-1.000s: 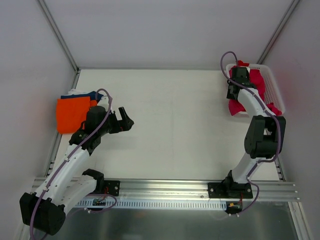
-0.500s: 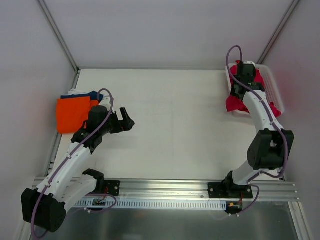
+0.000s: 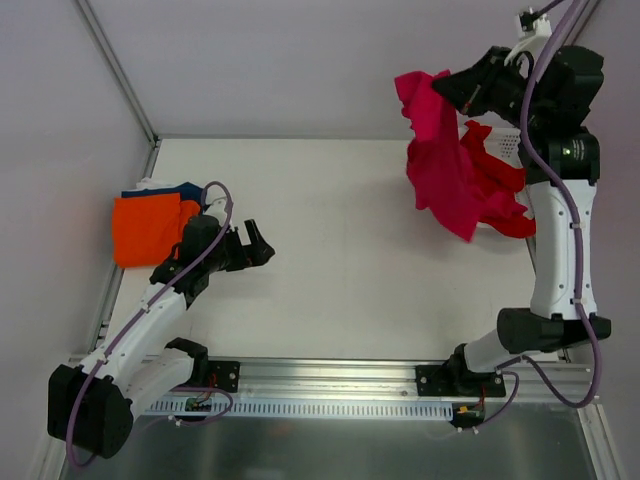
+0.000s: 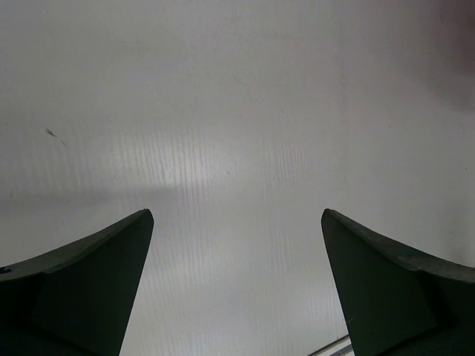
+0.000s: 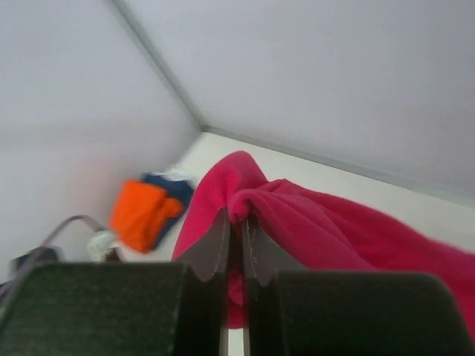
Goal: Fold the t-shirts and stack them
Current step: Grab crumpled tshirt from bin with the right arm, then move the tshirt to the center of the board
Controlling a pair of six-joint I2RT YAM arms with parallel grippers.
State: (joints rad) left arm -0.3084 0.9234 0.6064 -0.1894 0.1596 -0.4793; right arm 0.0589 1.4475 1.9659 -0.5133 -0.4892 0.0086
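A crimson-pink t-shirt [image 3: 440, 160] hangs in the air at the back right, pinched by my right gripper [image 3: 448, 92], which is shut on a fold of it [image 5: 245, 211]. A brighter red t-shirt [image 3: 497, 180] spills from the white basket [image 3: 510, 143] just behind it. At the left edge lie a folded orange t-shirt [image 3: 145, 226] and a navy one [image 3: 178, 190] under it; both also show small in the right wrist view, the orange [image 5: 142, 213] and the navy [image 5: 169, 189]. My left gripper [image 3: 258, 246] stands open over bare table [image 4: 237, 148], right of the orange shirt.
Grey walls close the table on three sides, with metal corner posts [image 3: 115, 65]. The right arm [image 3: 560, 230] reaches high over the back right corner. A rail [image 3: 330, 375] with both arm bases runs along the near edge.
My right gripper closed on the crimson-pink shirt in the basket and lifted it high, so the cloth now hangs left of the basket. The left arm has barely moved.
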